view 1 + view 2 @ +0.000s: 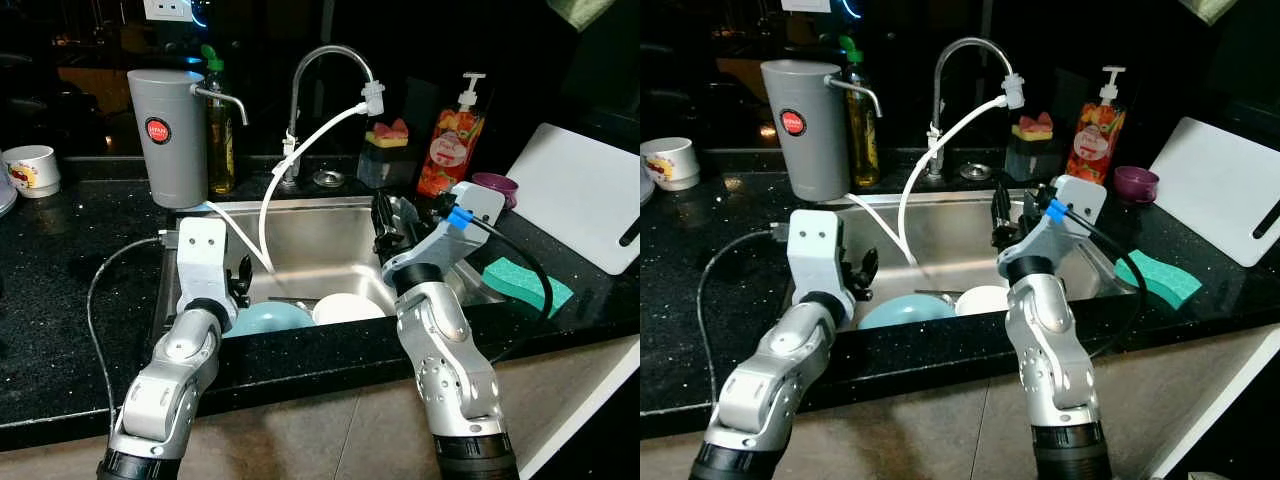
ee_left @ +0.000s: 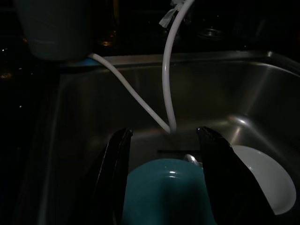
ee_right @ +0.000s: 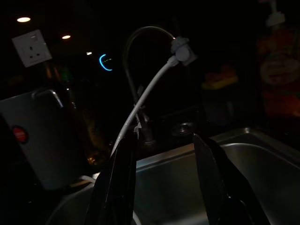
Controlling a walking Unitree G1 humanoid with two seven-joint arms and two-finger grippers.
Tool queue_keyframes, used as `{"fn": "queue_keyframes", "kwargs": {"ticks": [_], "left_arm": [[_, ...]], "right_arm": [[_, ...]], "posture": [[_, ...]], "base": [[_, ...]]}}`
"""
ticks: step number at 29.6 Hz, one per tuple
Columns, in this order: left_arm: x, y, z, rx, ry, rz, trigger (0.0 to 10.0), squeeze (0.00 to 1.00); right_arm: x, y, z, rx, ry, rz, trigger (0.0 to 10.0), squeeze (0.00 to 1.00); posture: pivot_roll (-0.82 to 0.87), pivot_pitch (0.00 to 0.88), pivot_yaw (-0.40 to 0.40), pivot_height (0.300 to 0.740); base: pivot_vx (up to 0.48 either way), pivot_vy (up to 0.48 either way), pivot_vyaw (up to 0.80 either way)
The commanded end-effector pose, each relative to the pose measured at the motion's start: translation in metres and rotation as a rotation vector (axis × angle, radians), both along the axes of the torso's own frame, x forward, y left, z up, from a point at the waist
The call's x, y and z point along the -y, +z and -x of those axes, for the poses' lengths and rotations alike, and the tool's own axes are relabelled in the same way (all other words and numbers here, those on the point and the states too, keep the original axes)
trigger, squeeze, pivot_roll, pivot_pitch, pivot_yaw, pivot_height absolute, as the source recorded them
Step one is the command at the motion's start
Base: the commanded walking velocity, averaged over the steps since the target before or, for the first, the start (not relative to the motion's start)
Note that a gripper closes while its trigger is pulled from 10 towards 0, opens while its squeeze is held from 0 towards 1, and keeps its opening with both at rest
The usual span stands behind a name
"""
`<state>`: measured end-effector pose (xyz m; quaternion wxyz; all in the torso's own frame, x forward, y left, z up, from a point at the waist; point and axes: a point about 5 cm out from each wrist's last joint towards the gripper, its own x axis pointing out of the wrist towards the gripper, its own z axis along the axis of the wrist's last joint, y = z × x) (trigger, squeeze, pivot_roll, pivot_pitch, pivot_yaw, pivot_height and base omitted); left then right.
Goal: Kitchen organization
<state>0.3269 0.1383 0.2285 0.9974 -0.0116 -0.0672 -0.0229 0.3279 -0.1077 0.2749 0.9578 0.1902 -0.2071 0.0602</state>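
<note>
- My left gripper (image 1: 243, 278) hangs over the near left edge of the sink (image 1: 330, 222). Its fingers stand apart and hold nothing.
- Left wrist view: the two black fingers (image 2: 115, 173) frame a teal bowl (image 2: 166, 192) lying in the sink bottom just below them. I cannot tell whether they touch it.
- The same view shows part of a metal utensil (image 2: 191, 160) beyond the bowl's far rim; its type cannot be determined.
- A white bowl (image 1: 346, 308) lies just beside the teal bowl, on its right.
- My right gripper (image 1: 385, 225) is raised over the right half of the sink, fingers apart and empty.
- Right wrist view: dark. Its fingers (image 3: 119, 187) point toward the faucet (image 3: 140, 79) and the white hose (image 3: 145, 93) clipped to its spout. A wall socket (image 3: 32, 48) shows behind.
- A green sponge (image 1: 527, 284) lies on the black counter (image 1: 60, 270) right of the sink, near a white cutting board (image 1: 585, 195).
- Behind the sink's left corner stands a gray water filter (image 1: 168, 135), with a bottle (image 1: 221, 140) beside it.
- Farther right along the back: a sponge holder (image 1: 386, 155), a soap dispenser (image 1: 450, 140), a small purple cup (image 1: 494, 186).
- A mug (image 1: 32, 170) stands far left.
</note>
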Motion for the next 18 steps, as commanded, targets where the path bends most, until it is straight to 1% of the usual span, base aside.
{"fn": "queue_keyframes", "kwargs": {"ticks": [1, 2, 4, 6, 8, 10, 14, 15, 18], "left_arm": [[0.0, 0.001, -0.002, -0.002, 0.003, -0.006, 10.0, 0.0], [-0.001, -0.002, -0.003, -0.023, 0.01, 0.01, 10.0, 0.0], [-0.001, -0.002, -0.003, -0.023, 0.01, 0.01, 10.0, 0.0], [0.001, -0.006, -0.004, -0.051, 0.0, 0.015, 10.0, 0.0], [0.006, -0.009, -0.006, -0.073, -0.009, -0.012, 10.0, 0.0], [0.008, -0.009, -0.007, -0.08, -0.008, -0.048, 10.0, 0.0], [0.007, -0.011, -0.008, -0.085, -0.003, -0.052, 10.0, 0.0], [0.005, -0.013, -0.007, -0.089, -0.001, -0.072, 10.0, 0.0], [0.006, -0.013, -0.008, -0.089, -0.008, -0.079, 10.0, 0.0]], "right_arm": [[0.004, -0.002, 0.0, -0.015, -0.018, 0.0, 10.0, 0.0], [0.003, -0.002, 0.001, -0.014, -0.012, 0.01, 10.0, 0.0], [0.003, -0.002, 0.001, -0.014, -0.012, 0.01, 10.0, 0.0], [0.004, -0.003, 0.002, -0.013, -0.02, 0.013, 10.0, 0.0], [0.008, -0.003, 0.003, -0.019, -0.039, 0.003, 10.0, 0.0], [0.006, -0.005, 0.003, -0.03, -0.031, 0.008, 10.0, 0.0], [0.003, -0.008, 0.003, -0.036, -0.016, 0.016, 10.0, 0.0], [0.0, -0.006, 0.002, -0.029, -0.01, 0.011, 10.0, 0.0], [-0.001, -0.003, 0.001, -0.02, -0.01, 0.002, 10.0, 0.0]], "posture": [[0.13, 0.058, -0.08, 0.74], [0.11, 0.044, -0.068, 0.74], [0.11, 0.044, -0.068, 0.74], [0.1, 0.047, -0.063, 0.74], [0.1, 0.058, -0.074, 0.74], [0.1, 0.055, -0.075, 0.74], [0.11, 0.055, -0.076, 0.74], [0.11, 0.04, -0.077, 0.74], [0.11, 0.035, -0.081, 0.74]], "base": [[0.0, 0.0, 0.0], [0.0, 0.0, 0.0], [0.0, 0.0, 0.0], [0.0, 0.0, 0.0], [0.0, 0.0, 0.0], [0.0, 0.0, 0.0], [0.0, 0.0, 0.0], [0.0, 0.0, 0.0], [0.0, 0.0, 0.0]]}}
